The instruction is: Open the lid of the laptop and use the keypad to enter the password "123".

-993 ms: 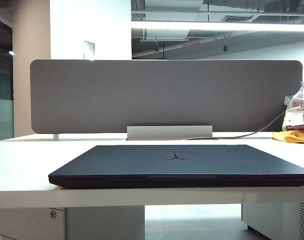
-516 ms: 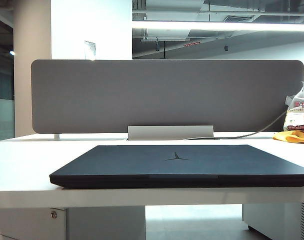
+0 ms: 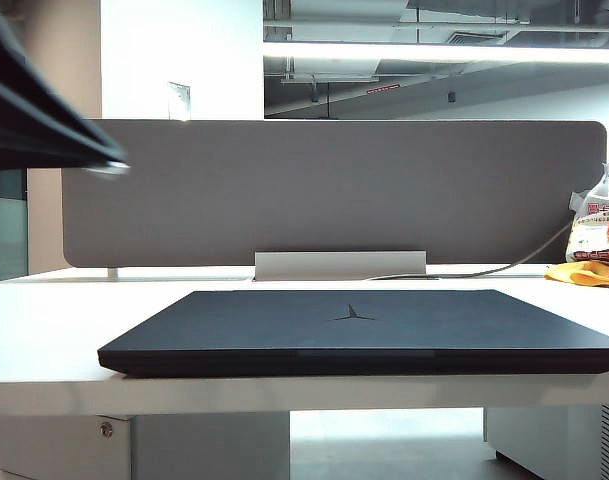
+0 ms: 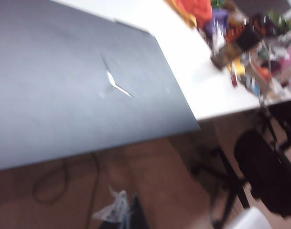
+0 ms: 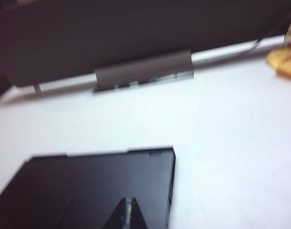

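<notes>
A dark arm part (image 3: pixel 44 110) has newly entered the exterior view at upper left, so the approach is starting. The laptop (image 3: pixel 359 330) lies below the left gripper, its lid (image 4: pixel 78 81) still closed. The left gripper is fully closed. Only a dark tip of the right gripper (image 5: pixel 127 217) shows above a lid corner; it is fully closed too.

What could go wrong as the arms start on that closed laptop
The lid lies fully shut, its front edge a thin seam, so fingers may slip rather than lift it. The laptop sits at the white table's front edge, so a push could slide it off. The left gripper is in view at upper left; the right gripper hangs above one laptop corner.
</notes>
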